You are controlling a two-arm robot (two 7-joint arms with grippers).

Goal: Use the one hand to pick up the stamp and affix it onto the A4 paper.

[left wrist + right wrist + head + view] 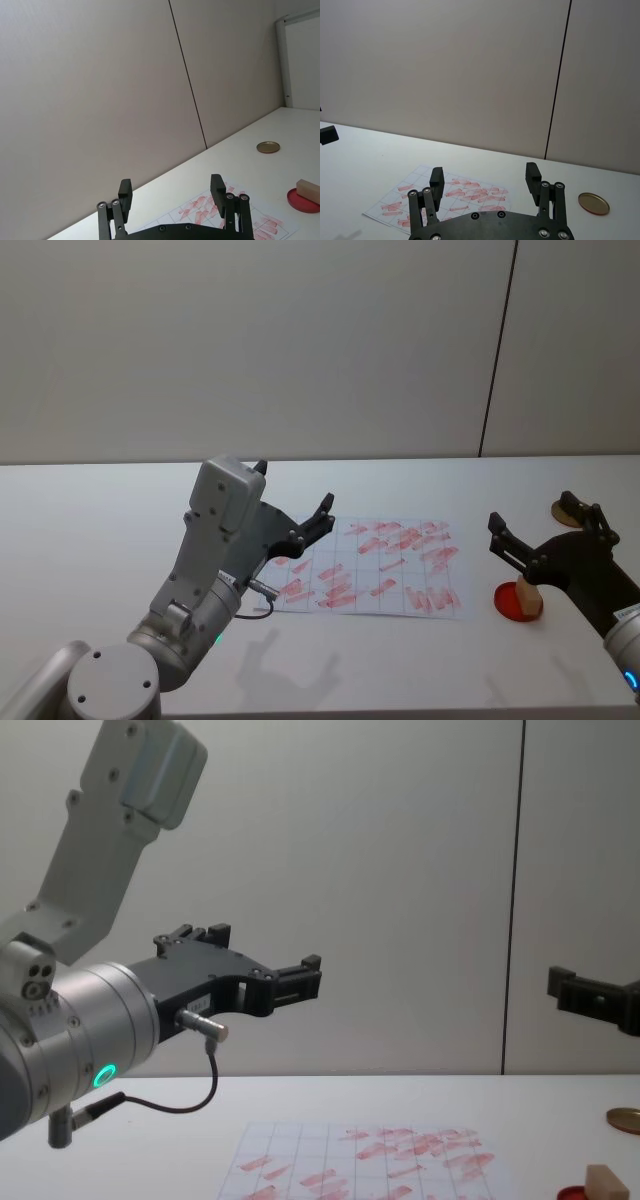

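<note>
The stamp (527,592), a small pale wooden block, stands on a flat red disc (515,603) right of the A4 paper (375,565). The paper is a white gridded sheet covered in red marks. My right gripper (532,512), black and open, hovers in the air just above and behind the stamp with nothing between its fingers. In the right wrist view its fingers (533,176) point over the paper (455,192). The left gripper (295,490) hangs open above the paper's left end. The stamp (307,190) also appears in the left wrist view, and in the chest view the stamp (607,1182) is low at the right.
A gold-brown round disc (565,510) lies on the white table (100,530) behind my right gripper. The grey left arm (215,540) with its cable rises over the table's left half. A plain wall stands behind the table.
</note>
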